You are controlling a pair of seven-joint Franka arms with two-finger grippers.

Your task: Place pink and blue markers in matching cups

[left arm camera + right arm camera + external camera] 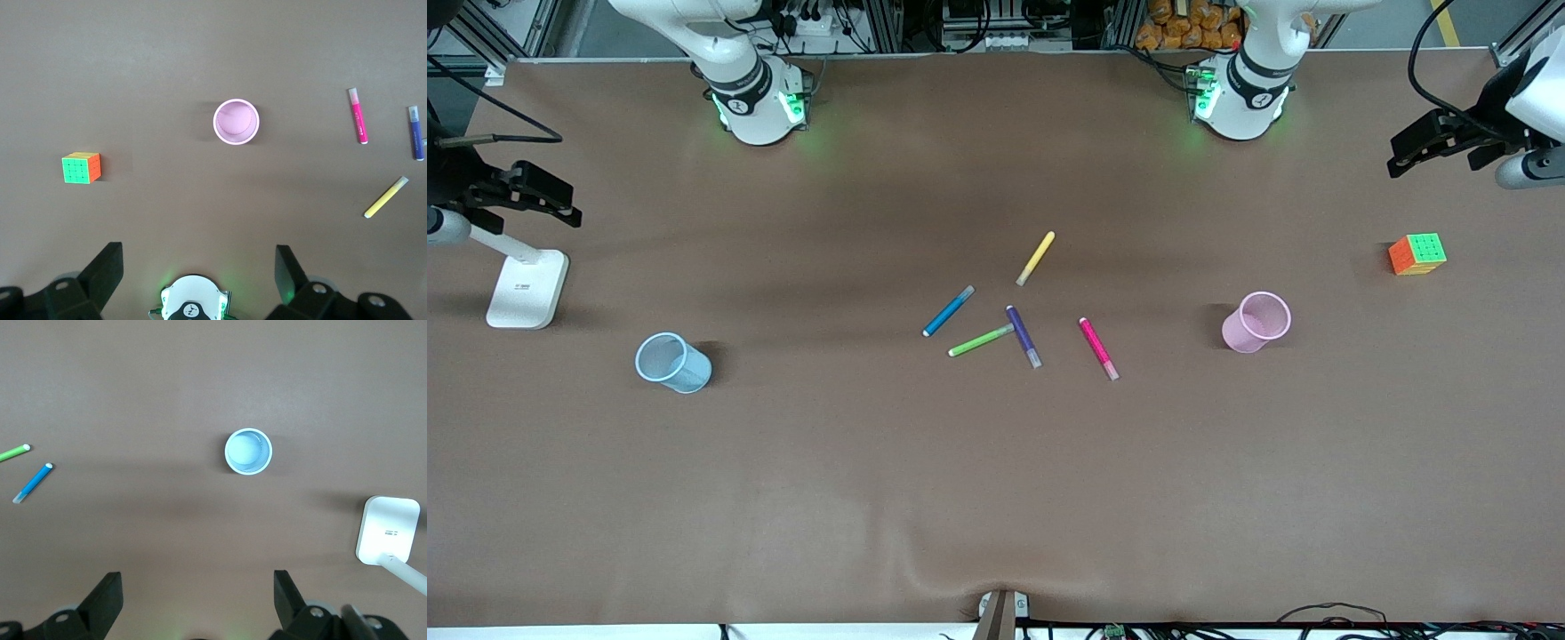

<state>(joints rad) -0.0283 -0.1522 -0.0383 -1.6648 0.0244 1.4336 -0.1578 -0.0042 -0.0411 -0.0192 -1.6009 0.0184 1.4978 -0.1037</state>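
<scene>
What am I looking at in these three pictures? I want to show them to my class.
Two robot arms stand at a brown table. One picture looks down from across it; the other two come from cameras on each arm's wrist. The left hand hangs open near a puzzle cube, the right hand open near a white stand. Neither holds anything. Mid-table lie pink, blue, green, purple and yellow pens, between a pink cup and a blue cup.

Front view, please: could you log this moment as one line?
left gripper open over table end | right gripper open, waiting | pink marker, blue marker on table | pink cup, blue cup empty
</scene>
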